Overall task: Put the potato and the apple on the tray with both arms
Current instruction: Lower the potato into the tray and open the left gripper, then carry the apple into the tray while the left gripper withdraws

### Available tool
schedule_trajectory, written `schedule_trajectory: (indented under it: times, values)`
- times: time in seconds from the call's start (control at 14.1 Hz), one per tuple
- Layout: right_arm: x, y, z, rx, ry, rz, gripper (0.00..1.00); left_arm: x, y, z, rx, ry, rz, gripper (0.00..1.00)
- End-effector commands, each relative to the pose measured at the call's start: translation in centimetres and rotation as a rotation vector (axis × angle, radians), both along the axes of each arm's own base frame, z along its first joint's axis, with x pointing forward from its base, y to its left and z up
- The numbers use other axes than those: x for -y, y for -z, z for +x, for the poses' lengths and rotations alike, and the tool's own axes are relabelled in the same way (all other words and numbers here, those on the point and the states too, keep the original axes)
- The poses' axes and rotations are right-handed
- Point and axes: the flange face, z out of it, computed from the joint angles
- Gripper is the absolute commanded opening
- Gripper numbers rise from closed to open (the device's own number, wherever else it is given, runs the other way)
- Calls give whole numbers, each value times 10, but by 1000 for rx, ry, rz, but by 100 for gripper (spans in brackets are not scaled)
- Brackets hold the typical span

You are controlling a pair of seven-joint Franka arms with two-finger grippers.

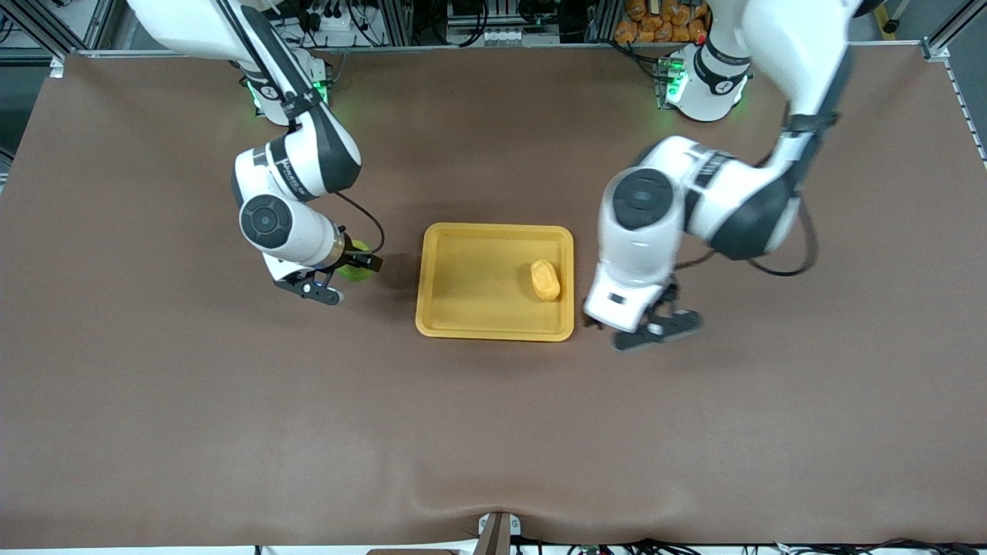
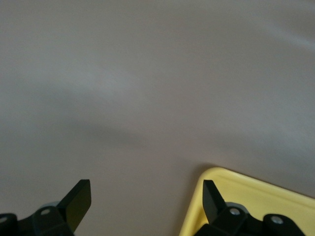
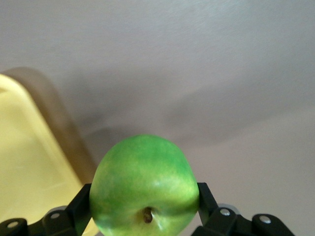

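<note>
The yellow-orange tray [image 1: 463, 285] lies at the table's middle. The potato [image 1: 545, 280] lies in it, near the rim toward the left arm's end. My right gripper [image 1: 356, 262] is shut on the green apple [image 1: 354, 264] and holds it above the table just beside the tray's rim toward the right arm's end; in the right wrist view the apple [image 3: 144, 184] sits between the fingers with the tray [image 3: 24, 162] beside it. My left gripper [image 1: 655, 324] is open and empty, over the table just off the tray's other end; the left wrist view shows a tray corner [image 2: 256, 196] by one finger.
The brown table cloth [image 1: 493, 432] stretches wide all round the tray. Aluminium frames and cables run along the edge by the arm bases.
</note>
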Motion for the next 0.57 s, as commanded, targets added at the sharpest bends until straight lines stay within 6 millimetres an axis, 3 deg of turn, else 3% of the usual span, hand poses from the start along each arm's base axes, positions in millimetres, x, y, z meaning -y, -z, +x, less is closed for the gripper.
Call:
schedule_trajectory:
  times: [0.0, 0.21, 0.5]
  values:
    - [-28, -5, 9, -11, 76, 24, 0, -42, -30, 4, -2, -14, 11, 100]
    - [-64, 1, 12, -9, 145, 5, 0, -85, -68, 8, 13, -15, 0, 100]
    - [-124, 33, 12, -18, 176, -19, 0, -112, -98, -3, -54, 45, -23, 100]
